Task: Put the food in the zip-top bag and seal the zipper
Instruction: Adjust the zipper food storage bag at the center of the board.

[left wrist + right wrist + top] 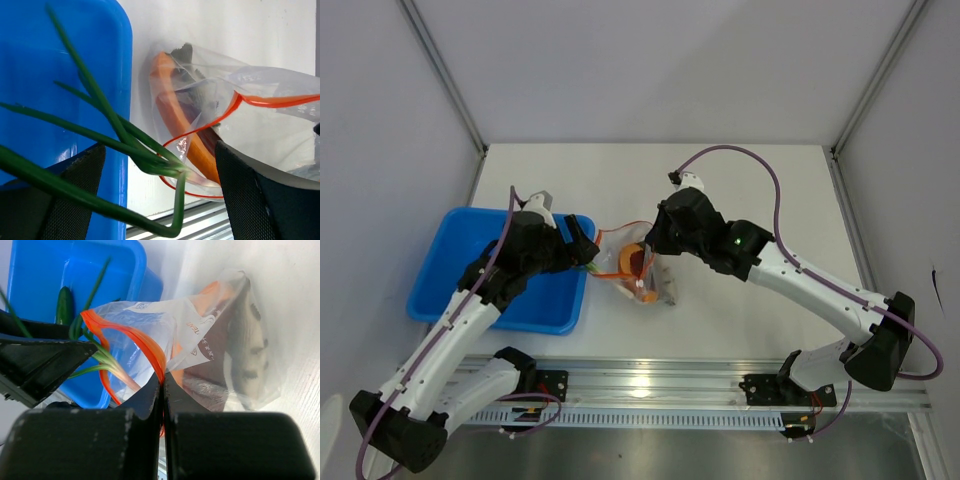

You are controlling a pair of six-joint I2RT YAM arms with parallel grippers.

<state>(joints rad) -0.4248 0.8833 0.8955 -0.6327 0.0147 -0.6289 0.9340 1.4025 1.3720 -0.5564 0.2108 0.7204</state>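
The clear zip-top bag lies mid-table, its mouth facing the blue tray. The dark-red meat slab with its orange rim is inside the bag. My right gripper is shut on the red-orange zipper and holds the mouth open, as the right wrist view shows. My left gripper is at the mouth, its jaws wide apart. The green stalks run between its fingers, unpinched, with their pale ends at the zipper loop. The stalks also show in the right wrist view.
The blue tray stands at the left, its rim right next to the bag. The stalks' leafy ends reach back over the tray. A metal rail runs along the table's near edge.
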